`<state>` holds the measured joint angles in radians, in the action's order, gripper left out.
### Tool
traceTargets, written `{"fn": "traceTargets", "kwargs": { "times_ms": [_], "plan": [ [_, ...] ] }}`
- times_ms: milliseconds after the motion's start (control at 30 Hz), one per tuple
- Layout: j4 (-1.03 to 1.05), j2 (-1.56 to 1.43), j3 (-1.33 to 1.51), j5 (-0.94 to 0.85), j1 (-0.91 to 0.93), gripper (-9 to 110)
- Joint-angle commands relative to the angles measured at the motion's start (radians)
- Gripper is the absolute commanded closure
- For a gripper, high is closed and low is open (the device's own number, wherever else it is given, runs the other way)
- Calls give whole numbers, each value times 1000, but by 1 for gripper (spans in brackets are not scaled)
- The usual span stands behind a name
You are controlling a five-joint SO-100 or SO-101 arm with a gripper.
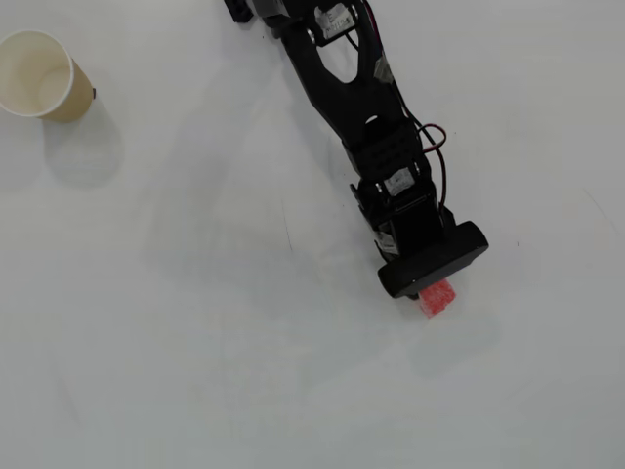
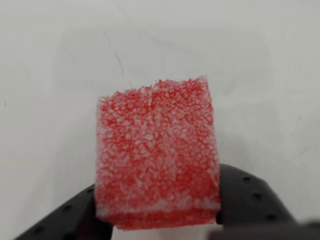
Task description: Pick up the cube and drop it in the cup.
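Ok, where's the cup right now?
In the overhead view the cup stands upright at the far top-left corner of the table, well away from the gripper and the cube at lower right.

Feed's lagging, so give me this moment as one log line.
phase: grasp | gripper: jaws flank cube | cup: upright, far left in overhead view, empty
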<state>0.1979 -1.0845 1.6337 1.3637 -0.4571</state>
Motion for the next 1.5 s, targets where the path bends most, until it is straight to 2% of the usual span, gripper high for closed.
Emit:
{"fn": "traceTargets", "kwargs": {
  "times_ms": [0,500,800,1467],
  "plan": [
    [-20,-43,-133,-5,-12,94],
    [-83,-43,-130,-5,-11,91],
    [-64,-41,-126,-14,-8,101],
    [-55,-123,-109,-14,5,101]
  ]
}}
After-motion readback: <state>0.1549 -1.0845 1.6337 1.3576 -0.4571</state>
